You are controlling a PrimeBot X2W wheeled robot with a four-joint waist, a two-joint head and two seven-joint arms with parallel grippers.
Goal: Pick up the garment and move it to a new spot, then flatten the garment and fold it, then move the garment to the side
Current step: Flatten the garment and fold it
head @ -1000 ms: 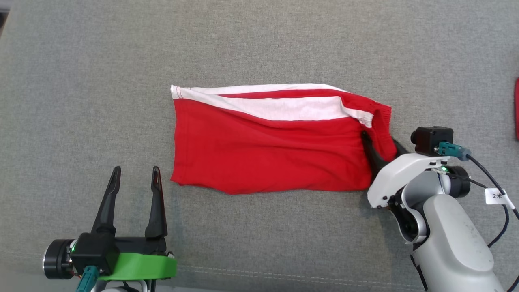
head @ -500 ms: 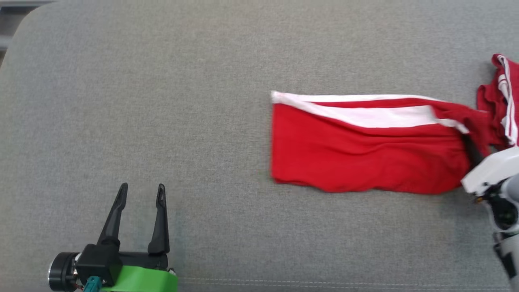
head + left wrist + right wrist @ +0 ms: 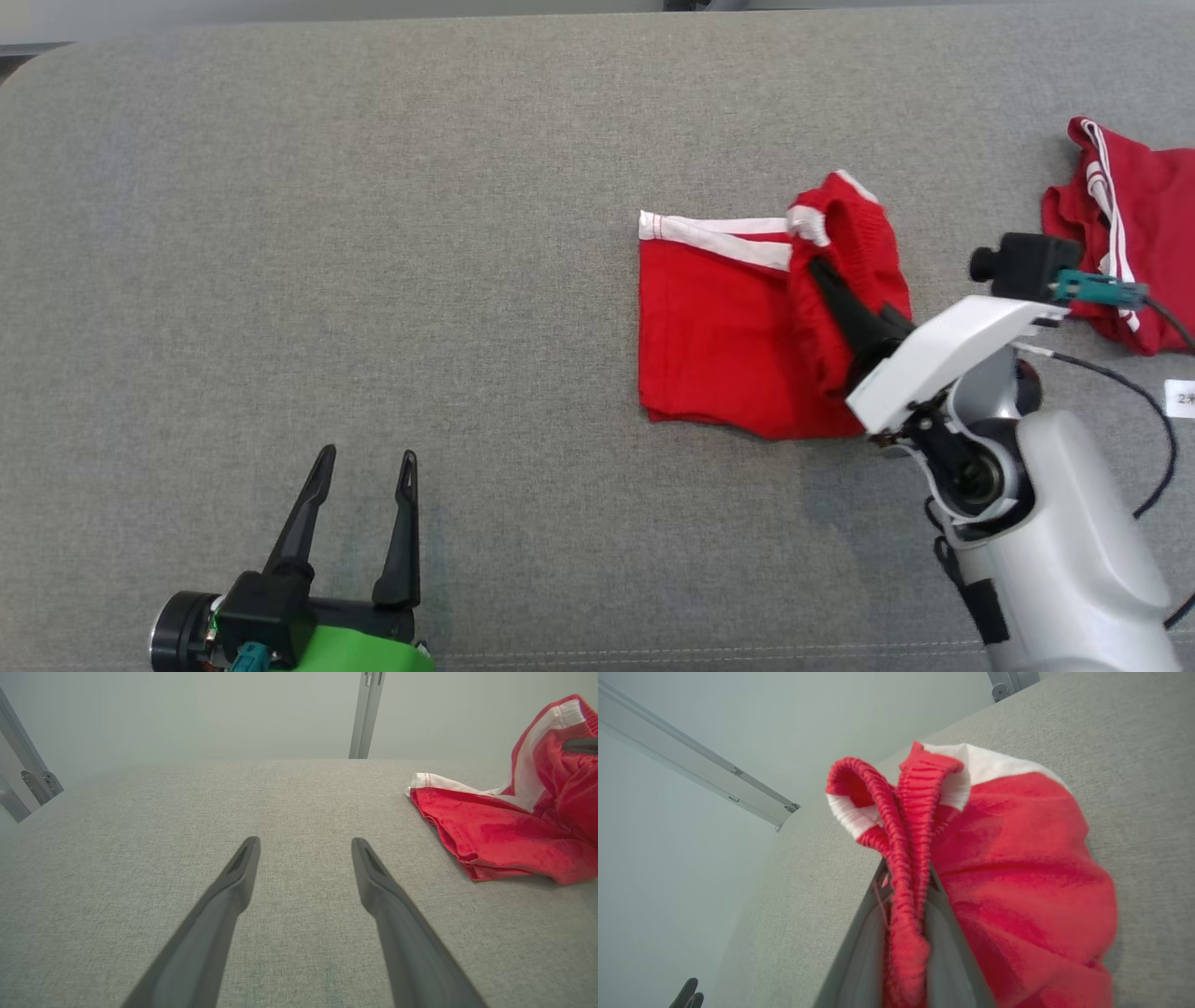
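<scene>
The garment point(image 3: 719, 336) is a pair of red shorts with a white side stripe, lying on the grey cushion right of centre. My right gripper point(image 3: 822, 275) is shut on its ribbed waistband point(image 3: 906, 826) and holds that end lifted and folded back over the rest. From the left wrist the garment point(image 3: 495, 830) shows at the right, its waistband end raised. My left gripper point(image 3: 364, 462) stands open over bare cushion at the lower left, well apart from the garment; its fingers point(image 3: 238, 877) hold nothing.
A second red garment with white stripes point(image 3: 1130, 243) lies bunched at the right edge of the cushion point(image 3: 373, 233). The cushion's back edge runs along the top, with metal frame posts point(image 3: 366, 714) behind. A black cable point(image 3: 1148, 411) trails from my right arm.
The head camera has shifted. My right gripper has carried the waistband end leftwards over the garment, so the shorts now lie about half as long. The left gripper stays open.
</scene>
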